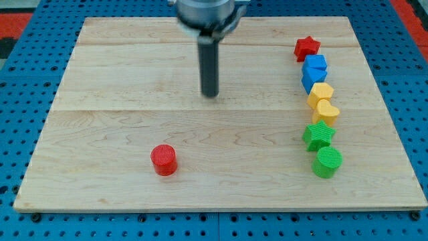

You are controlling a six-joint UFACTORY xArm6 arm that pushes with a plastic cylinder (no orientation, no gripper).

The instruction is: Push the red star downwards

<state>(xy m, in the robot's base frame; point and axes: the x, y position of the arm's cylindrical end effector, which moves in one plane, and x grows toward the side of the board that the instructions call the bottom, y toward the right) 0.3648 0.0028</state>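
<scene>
Toward the board's bottom edge, left of centre, stands a red cylinder. Above it and to its right, my tip moves mid-board as a bare rod, with no jaws to part or close, touching no block. Near the top-right corner sits the red star, heading a column of blue, yellow and green blocks.
</scene>
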